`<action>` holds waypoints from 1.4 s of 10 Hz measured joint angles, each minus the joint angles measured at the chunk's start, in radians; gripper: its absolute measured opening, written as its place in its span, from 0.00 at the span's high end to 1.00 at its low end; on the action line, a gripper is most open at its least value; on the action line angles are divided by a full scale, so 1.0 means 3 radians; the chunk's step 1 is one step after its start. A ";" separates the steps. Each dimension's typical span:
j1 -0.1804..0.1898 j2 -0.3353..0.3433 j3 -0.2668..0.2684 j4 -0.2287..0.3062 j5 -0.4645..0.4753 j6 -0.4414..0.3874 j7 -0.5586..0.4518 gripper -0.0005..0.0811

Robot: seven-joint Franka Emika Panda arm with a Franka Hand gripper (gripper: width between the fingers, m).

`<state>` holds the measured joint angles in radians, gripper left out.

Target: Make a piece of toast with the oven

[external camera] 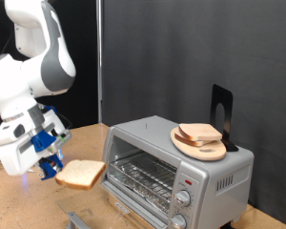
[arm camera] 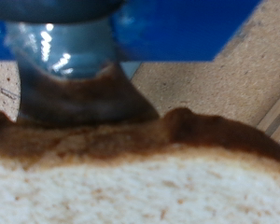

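My gripper is shut on the piece of toast, a pale slice with a tan crust, and holds it flat in the air at the exterior view's left of the oven. The oven is silver-grey; its door is open and its wire rack shows inside. Two round knobs and a red mark sit on its front panel. In the wrist view the slice fills the lower half of the frame, with one dark finger pressed on its crust.
A round wooden plate with other bread slices lies on the oven's top, next to a black upright stand. The wooden table runs below the gripper. A dark curtain hangs behind.
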<state>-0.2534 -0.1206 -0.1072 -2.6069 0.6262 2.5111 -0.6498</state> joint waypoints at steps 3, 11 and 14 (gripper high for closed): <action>0.0105 0.0316 0.0151 0.0167 0.0047 0.0078 -0.0074 0.51; 0.0236 0.0416 0.0362 0.0160 -0.0203 0.0257 -0.0158 0.51; 0.0279 0.0421 0.0445 0.0338 -0.0605 0.0136 -0.0070 0.51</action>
<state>-0.1697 0.0056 0.0265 -2.5056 0.4448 2.5519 -0.6708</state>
